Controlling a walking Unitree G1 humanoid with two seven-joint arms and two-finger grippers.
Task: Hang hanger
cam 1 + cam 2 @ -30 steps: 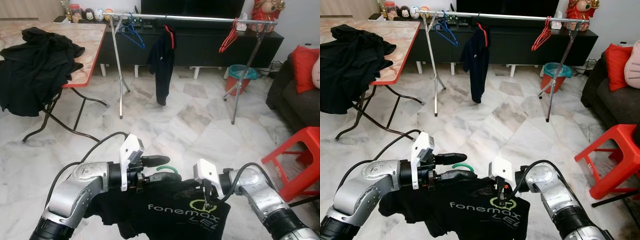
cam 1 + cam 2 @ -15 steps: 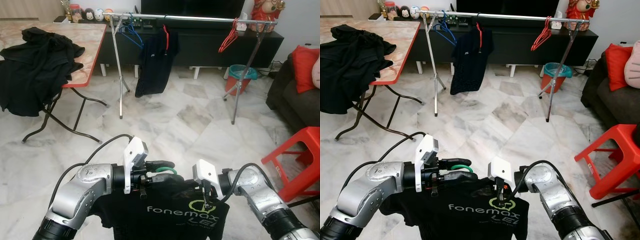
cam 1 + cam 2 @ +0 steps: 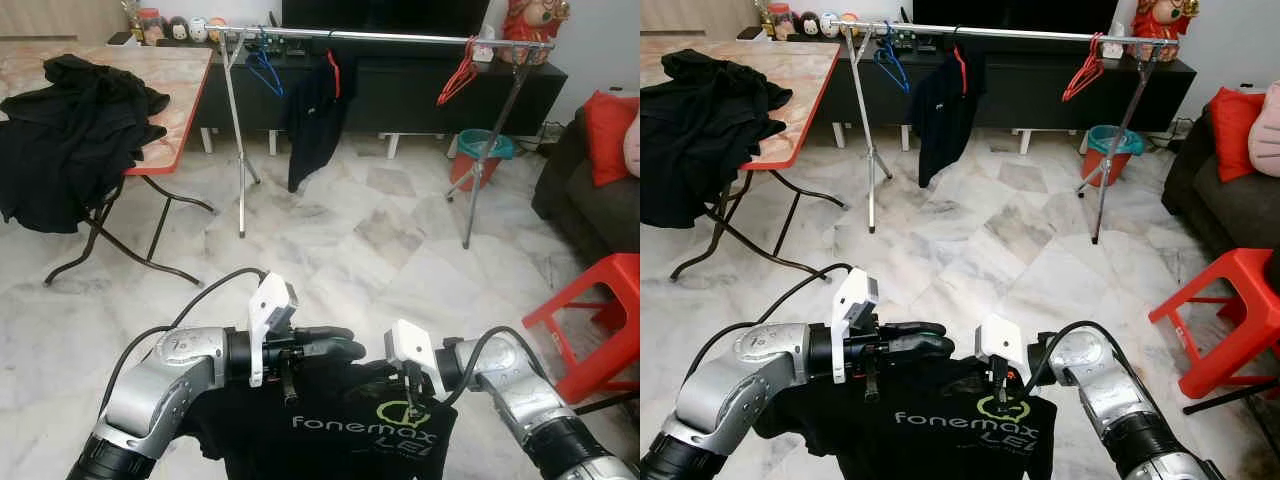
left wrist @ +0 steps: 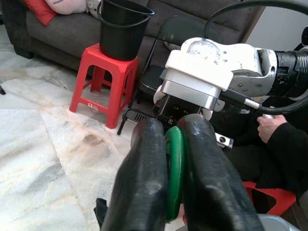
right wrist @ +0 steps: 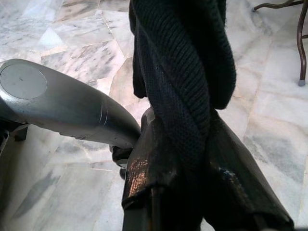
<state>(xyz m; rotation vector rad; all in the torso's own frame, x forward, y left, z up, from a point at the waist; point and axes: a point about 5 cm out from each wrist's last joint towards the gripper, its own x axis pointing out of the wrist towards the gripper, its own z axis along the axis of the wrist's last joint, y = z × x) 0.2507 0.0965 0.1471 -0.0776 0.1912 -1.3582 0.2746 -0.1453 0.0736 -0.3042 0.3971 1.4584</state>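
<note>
1. Hanger [image 4: 174, 168], green, sits low in front of robot; left gripper [image 3: 335, 347] jaws clamped on hook to steer it.
2. Right gripper [image 5: 180, 159] jaws pinch shirt [image 3: 350, 440] fabric, prob. to keep it spread.
3. Rail [image 3: 400, 38] well apart across floor; walk needed.

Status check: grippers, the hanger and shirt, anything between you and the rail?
Left gripper shut on green hanger. Right gripper shut on black shirt. Clothes rail ahead across bare marble floor.
</note>
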